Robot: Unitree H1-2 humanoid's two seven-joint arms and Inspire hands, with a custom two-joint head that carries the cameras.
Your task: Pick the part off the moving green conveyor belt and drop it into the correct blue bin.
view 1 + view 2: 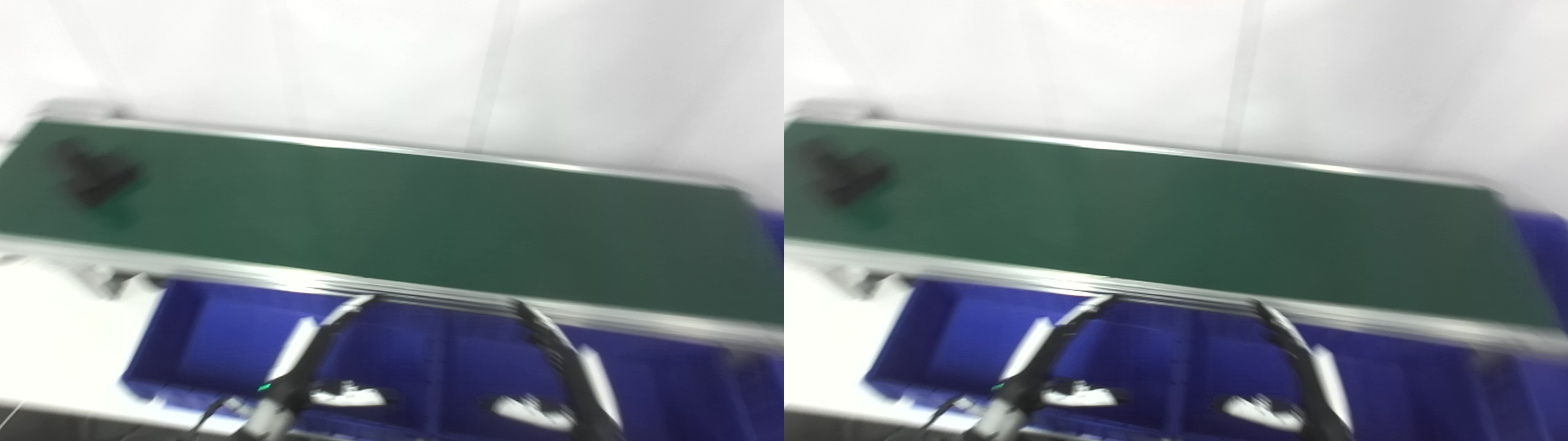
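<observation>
Fingers (352, 306) of our left hand (318, 361) reach up and forward toward the near rail of the green conveyor belt (392, 220), spread apart from the thumb lower down, with nothing between them; the tips sit just short of that rail. Our right hand (563, 380) mirrors it: dark fingers (536, 321) extended toward the same rail, thumb set off low, holding nothing. Both hands hang over the blue bins (202, 337), which lie in a row directly on our side of the belt, below its near rail; a divider separates the compartment under the left hand from the one under the right. Motion blur softens everything, so we cannot make out fine detail on either hand. The part (92, 174), a dark, irregular shape, lies on the belt at its far left end, well apart from both hands and closer to the belt's far rail than to its near one. Its exact form is too smeared to tell. More blue shows at the belt's right end, beyond its corner. A white tabletop (55, 331) shows left of the bins, below the belt's left end. Behind the belt we see a plain white wall (392, 67) with a vertical seam right of centre.
</observation>
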